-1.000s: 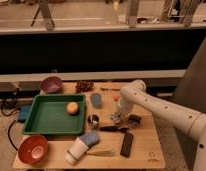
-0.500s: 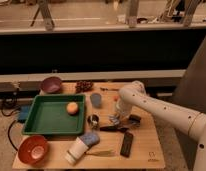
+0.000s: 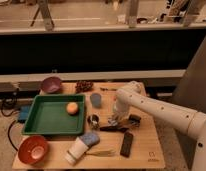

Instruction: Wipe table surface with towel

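The table (image 3: 146, 148) is small, with a pale wooden top and a tiny dark mark (image 3: 152, 154) near its front right corner. My white arm reaches in from the right. My gripper (image 3: 114, 121) points down at the middle of the table, right of the green tray, low over a flat dark object (image 3: 114, 129). A blue-grey cloth-like bundle (image 3: 89, 138), possibly the towel, lies in front of the tray, left of and nearer than the gripper and apart from it.
The green tray (image 3: 42, 121) holds an orange (image 3: 71, 108). Around it are a purple bowl (image 3: 51, 85), a red bowl (image 3: 32, 149), a blue cup (image 3: 96, 100), a small metal cup (image 3: 93, 120), a tipped white cup (image 3: 76, 150), a black remote-like bar (image 3: 126, 143) and a dark cluster (image 3: 84, 86).
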You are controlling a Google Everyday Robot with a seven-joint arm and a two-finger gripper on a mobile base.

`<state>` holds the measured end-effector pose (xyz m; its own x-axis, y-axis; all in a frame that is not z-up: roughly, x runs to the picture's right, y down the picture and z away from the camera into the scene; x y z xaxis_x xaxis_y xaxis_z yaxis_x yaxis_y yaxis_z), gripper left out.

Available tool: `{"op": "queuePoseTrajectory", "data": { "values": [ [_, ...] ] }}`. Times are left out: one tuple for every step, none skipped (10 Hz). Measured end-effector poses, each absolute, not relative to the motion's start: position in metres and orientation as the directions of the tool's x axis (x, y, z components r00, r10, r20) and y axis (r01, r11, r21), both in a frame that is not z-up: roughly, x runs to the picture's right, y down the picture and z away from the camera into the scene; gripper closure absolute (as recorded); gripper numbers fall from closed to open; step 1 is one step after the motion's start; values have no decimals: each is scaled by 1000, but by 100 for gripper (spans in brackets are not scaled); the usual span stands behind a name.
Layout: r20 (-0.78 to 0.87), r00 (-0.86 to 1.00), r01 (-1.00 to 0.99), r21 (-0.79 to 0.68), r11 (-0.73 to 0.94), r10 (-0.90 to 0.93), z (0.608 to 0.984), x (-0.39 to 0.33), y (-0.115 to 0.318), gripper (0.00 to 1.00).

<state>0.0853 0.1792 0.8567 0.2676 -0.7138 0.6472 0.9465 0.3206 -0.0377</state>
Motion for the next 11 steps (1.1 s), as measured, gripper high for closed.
{"op": "queuePoseTrajectory", "data": {
  "values": [
    [648, 266, 947, -38, 319, -714, 856, 84, 180, 100],
    [652, 268, 947, -43, 318, -710, 855, 87, 181, 100],
    [654, 261, 949, -39, 313, -710, 853, 84, 182, 100],
    [656, 254, 951, -36, 307, -710, 852, 82, 183, 100],
    [657, 252, 952, -35, 304, -711, 851, 81, 183, 100],
    [659, 254, 952, -41, 303, -708, 849, 82, 185, 100],
    [660, 253, 953, -43, 301, -707, 848, 80, 186, 100],
    [661, 251, 953, -41, 299, -707, 848, 78, 186, 100],
    [662, 249, 954, -40, 298, -707, 848, 79, 185, 100],
    [663, 248, 955, -43, 295, -706, 847, 80, 186, 100],
    [665, 242, 957, -43, 287, -707, 846, 79, 186, 100]
  ]
}}
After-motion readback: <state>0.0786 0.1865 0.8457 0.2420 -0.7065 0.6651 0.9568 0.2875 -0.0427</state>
